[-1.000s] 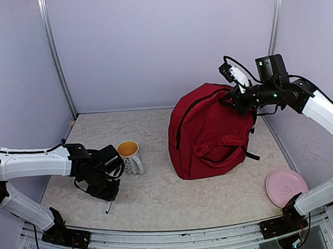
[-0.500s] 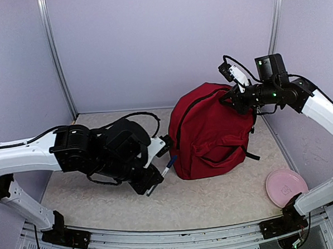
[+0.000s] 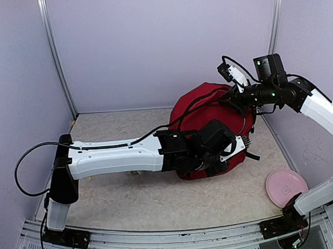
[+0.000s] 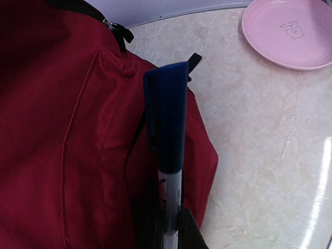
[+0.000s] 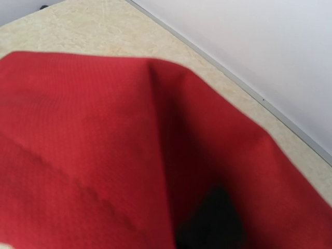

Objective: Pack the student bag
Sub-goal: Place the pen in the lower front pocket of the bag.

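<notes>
My left gripper [image 4: 171, 234], clamped on the pen [image 4: 167, 119], is now at the student bag [image 3: 207, 108]; my right gripper [image 3: 234, 98] pinches its top, so drop-in's close.

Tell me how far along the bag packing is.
Well along. Done: the right gripper pinches the top of the student bag, holding it up. In hand: the left gripper grips a blue-capped pen beside the bag. Left: getting the pen inside; the bag's front pocket gapes open.

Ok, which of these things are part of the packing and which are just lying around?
In the job: student bag, held at its top by the right gripper; blue-capped pen in the left gripper.
Lying about: pink plate.
</notes>
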Controlling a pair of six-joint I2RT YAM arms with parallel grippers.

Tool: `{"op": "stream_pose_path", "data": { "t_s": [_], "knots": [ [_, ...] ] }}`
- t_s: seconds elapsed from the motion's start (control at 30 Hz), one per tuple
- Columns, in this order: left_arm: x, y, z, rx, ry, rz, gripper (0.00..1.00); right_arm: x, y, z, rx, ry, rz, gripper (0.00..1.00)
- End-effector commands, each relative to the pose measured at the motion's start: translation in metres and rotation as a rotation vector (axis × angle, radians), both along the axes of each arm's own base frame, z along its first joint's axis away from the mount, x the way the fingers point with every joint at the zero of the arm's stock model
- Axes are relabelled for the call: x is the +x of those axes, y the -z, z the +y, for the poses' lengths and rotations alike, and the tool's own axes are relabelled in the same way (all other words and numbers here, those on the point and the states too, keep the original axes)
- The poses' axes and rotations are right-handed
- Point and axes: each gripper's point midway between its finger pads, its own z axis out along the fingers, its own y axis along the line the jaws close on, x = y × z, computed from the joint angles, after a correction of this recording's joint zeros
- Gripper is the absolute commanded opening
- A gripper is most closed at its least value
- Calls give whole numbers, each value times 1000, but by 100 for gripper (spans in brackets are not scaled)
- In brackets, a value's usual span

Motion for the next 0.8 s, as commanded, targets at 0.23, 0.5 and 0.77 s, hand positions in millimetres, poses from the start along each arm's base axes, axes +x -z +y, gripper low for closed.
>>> {"op": "stream_pose_path", "data": {
  "t_s": [0.23,0.5,0.77],
  "knots": [
    [86,13,-27,0,-43,-304,12,-1,-3,1,17,-2,10,13],
    [95,53,-34,112,-1,-329,12,-1,-5,1,21,0,6,13],
    [85,113,10,358,76,-251,14,-5,-10,-2,18,7,-1,13]
  ]
}}
